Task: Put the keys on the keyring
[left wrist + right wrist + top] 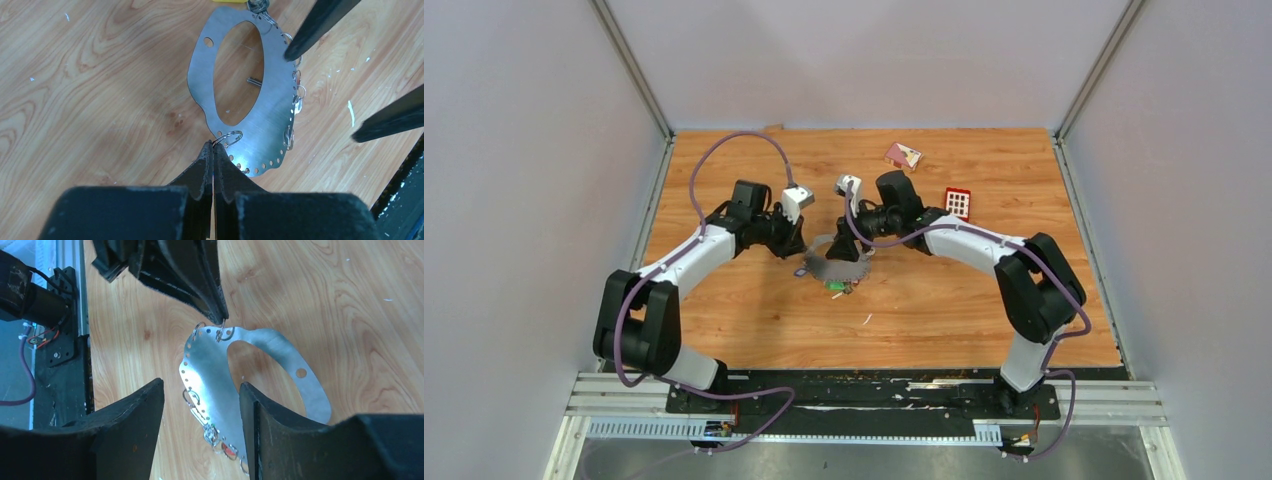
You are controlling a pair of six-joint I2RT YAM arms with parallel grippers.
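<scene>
The keyring (pixel 272 117) lay flat near the middle of the bench (pixel 984 310), a little toward the near edge, between the two arms. It was a thin plate of brushed grey steel, roughly oval around a large oval hollow. One long side was smooth. The other, facing the near edge, was scalloped and punched with a row of small holes, several of them carrying thin wire loops. The left claw (pixel 212 148) was fully closed, its dark ribbed pads pinching one wire ring (pixel 227 137) threaded through a hole at the plate's nearest end. The keyring's long axis therefore ran straight away from that claw, roughly toward the right arm. The right claw (pixel 200 390) was spread wide and held nothing. It hovered above the plate with the scalloped edge showing between its two black fingers, and whether it touched the metal could not be told. On that same edge hung a tangle of wire and a red-orange speck, probably one of the keys (pixel 228 450), too small to make out. A short silvery pin (pixel 254 81) lay on the wood inside the hollow. By this layout the open right claw was the nearer one to the keys. The coming move would turn on the left claw steadying the ringed end while the right worked along the holed edge.
</scene>
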